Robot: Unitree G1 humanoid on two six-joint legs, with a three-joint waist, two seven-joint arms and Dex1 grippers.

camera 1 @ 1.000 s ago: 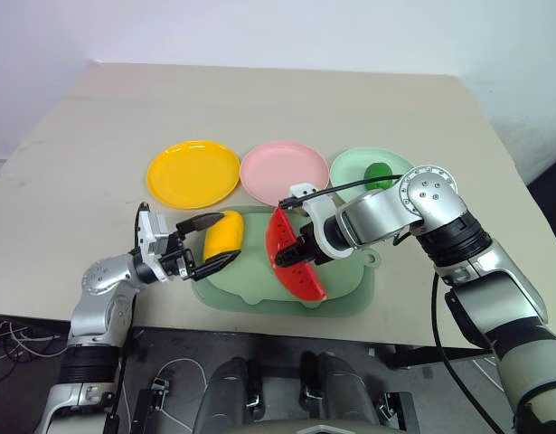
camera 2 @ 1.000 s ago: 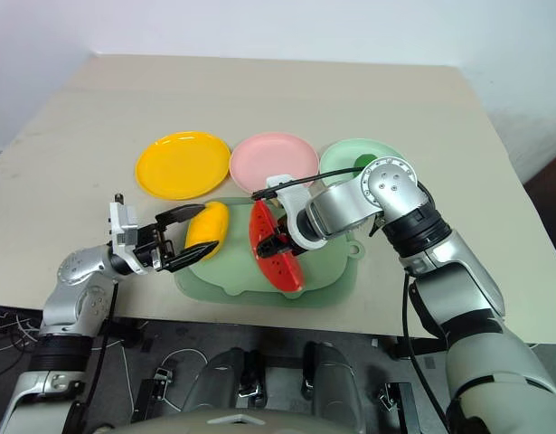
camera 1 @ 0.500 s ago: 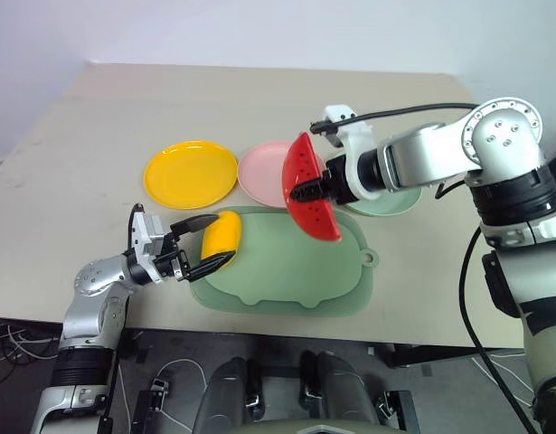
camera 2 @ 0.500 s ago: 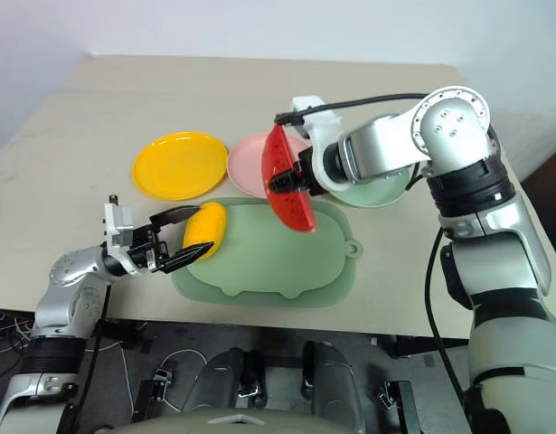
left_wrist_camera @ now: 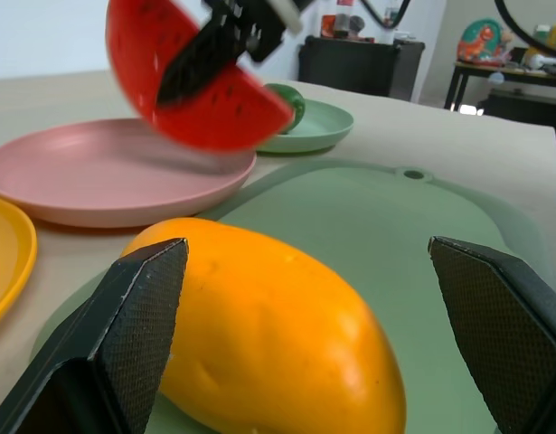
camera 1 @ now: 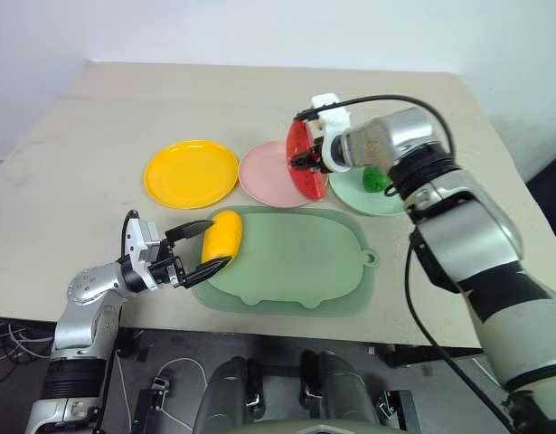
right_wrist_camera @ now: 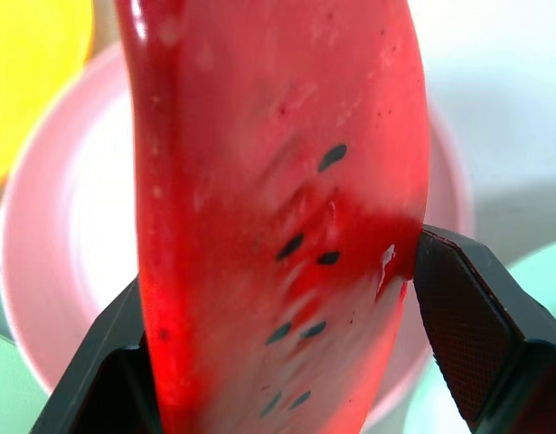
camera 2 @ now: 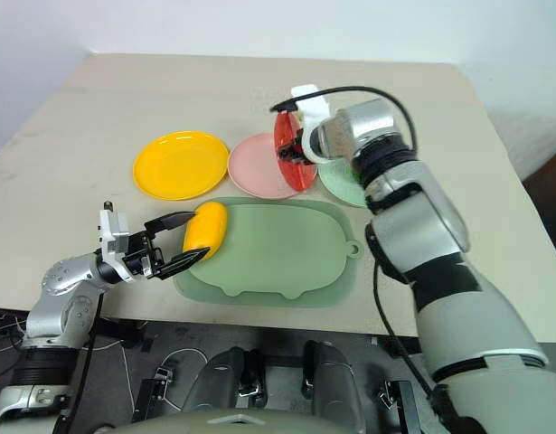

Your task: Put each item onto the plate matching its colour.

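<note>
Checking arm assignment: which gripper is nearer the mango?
Left. The left gripper stands open with a finger on either side of the mango on the mat. The right gripper holds the watermelon over the pink plate, well beyond it.

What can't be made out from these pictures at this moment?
- Whether the watermelon wedge touches the pink plate: the head views look down on it, and in the left wrist view its lower edge is blurred.
- The green ball: partly hidden behind the right arm in the left eye view.
- Whether the left gripper touches the mango: its open fingers flank it, contact unclear.
</note>
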